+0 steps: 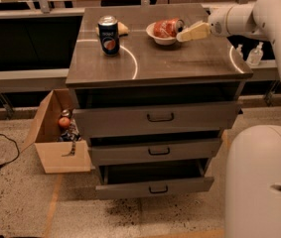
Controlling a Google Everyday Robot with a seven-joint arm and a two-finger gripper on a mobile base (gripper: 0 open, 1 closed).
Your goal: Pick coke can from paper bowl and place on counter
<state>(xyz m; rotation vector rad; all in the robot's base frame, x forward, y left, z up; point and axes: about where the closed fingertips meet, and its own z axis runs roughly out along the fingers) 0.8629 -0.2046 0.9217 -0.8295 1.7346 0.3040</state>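
The cream-coloured gripper [183,34] hovers low over the grey brushed-metal surface [179,61]. Just ahead of its tip, the red aluminium coke can [166,28] lies on its side in the small white paper bowl [161,40]. I cannot tell whether the gripper is wide or narrow. Well to the left of the bowl stands a dark blue can [109,35].

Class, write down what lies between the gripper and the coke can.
Nothing. In the camera view the gripper sits at the silver end of the coke can, by the right rim of the paper bowl.
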